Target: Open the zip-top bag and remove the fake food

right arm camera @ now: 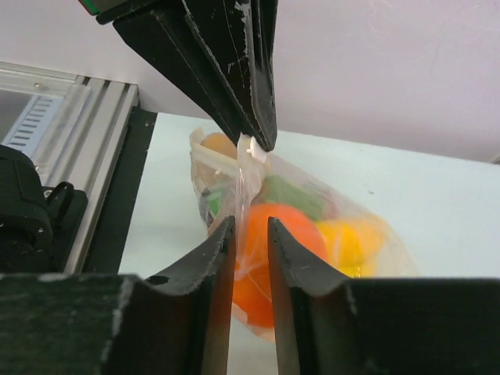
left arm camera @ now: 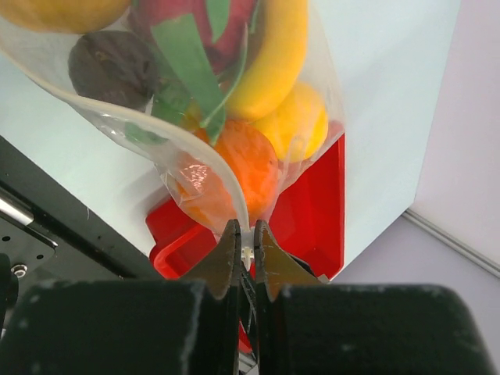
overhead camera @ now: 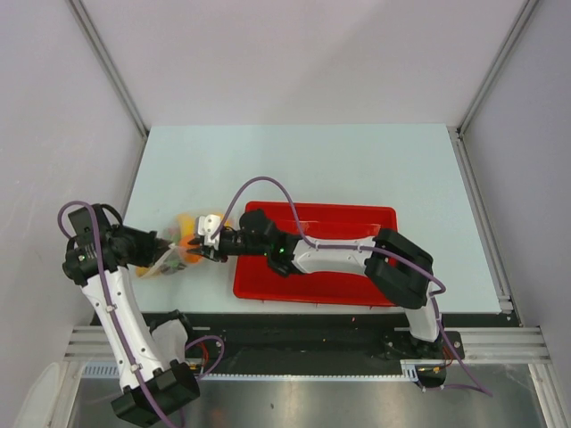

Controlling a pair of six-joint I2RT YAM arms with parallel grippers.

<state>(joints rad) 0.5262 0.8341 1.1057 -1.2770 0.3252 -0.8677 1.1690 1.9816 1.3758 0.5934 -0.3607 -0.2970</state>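
Note:
The zip-top bag (overhead camera: 175, 259) hangs off the table between my two grippers, left of the red tray. My left gripper (left arm camera: 246, 234) is shut on the bag's white zip edge (left arm camera: 247, 251). Through the film show an orange (left arm camera: 242, 168), the banana bunch (left arm camera: 273, 55), a yellow fruit (left arm camera: 303, 121), the pink-green dragon fruit (left arm camera: 195, 47) and a small dark round fruit (left arm camera: 113, 66). My right gripper (right arm camera: 250, 225) stands narrowly open, its fingers on either side of a loose fold of bag film (right arm camera: 244, 187), just below the left gripper's fingers (right arm camera: 234, 70).
The red tray (overhead camera: 268, 290) lies under my right arm at the table's near middle. The black rail and the table's front edge (overhead camera: 214, 312) run just below the bag. Grey walls close in the left, back and right.

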